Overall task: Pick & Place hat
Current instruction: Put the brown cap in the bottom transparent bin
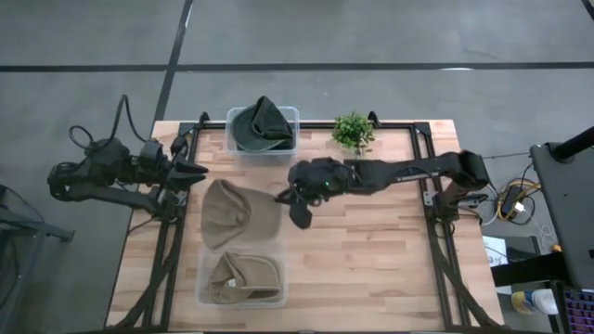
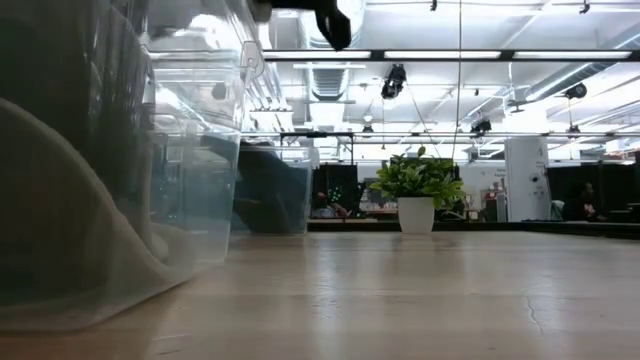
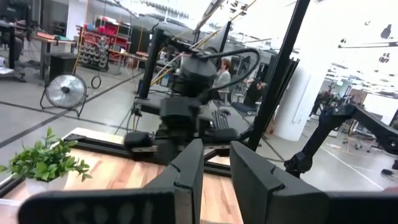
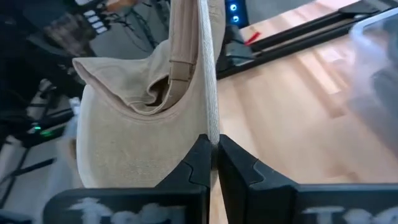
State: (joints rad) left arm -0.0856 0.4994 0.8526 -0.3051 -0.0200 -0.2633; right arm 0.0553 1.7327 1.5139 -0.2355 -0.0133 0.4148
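While I watch from above, my right gripper [image 1: 295, 202] sits over the middle of the wooden table [image 1: 371, 250], its arm reaching in from the right side. Its two dark fingers [image 4: 200, 163] are pinched together on the edge of a tan hat [image 1: 237, 215], so the brim is caught between them. From the right wrist camera, the hat [image 4: 130, 137] hangs just beyond the fingertips, its adjustment strap showing near the crown. Seen from overhead, most of the hat spreads out to the left of the gripper, between two clear plastic bins. The bin at the far edge [image 1: 264, 129] holds a dark green hat [image 1: 263, 124]; the bin at the near edge [image 1: 243, 279] holds another tan hat [image 1: 243, 277]. A small potted plant [image 1: 353, 130] stands at the far edge, just right of the far bin. My left gripper [image 1: 192, 173] waits at the table's left edge, apart from everything, with its fingers [image 3: 186, 171] slightly parted and nothing between them.
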